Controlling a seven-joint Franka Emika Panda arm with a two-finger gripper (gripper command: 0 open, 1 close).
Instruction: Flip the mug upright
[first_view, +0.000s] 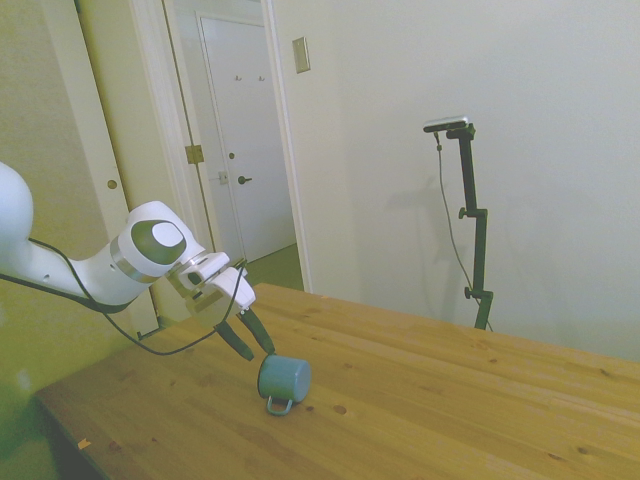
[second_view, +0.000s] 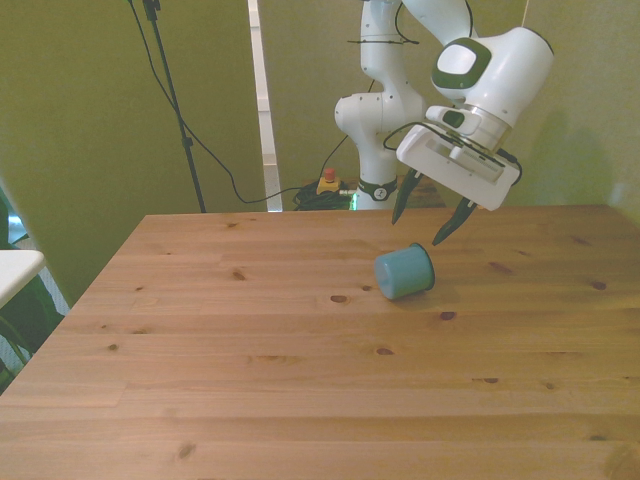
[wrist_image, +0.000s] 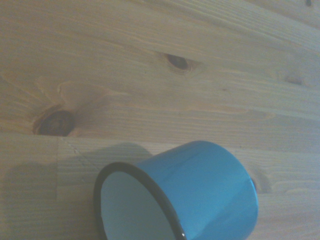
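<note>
The teal-blue mug (first_view: 284, 379) lies on its side on the wooden table (first_view: 450, 400), its thin loop handle (first_view: 278, 405) resting low against the boards. In the front view the mug (second_view: 405, 271) shows its closed base toward the camera. The wrist view looks into the mug's (wrist_image: 200, 190) dark-rimmed, pale-lined mouth. My gripper (first_view: 253, 346) hovers just above and behind the mug, tilted down toward it, with its dark fingers spread and nothing between them. In the front view the gripper (second_view: 421, 226) hangs a little above the mug's open end.
The table top (second_view: 250, 350) stretches wide toward the front view's left, with dark knots in the boards. A white wall and a door (first_view: 250, 150) stand beyond the table in the side view. Cables hang behind the table's far edge.
</note>
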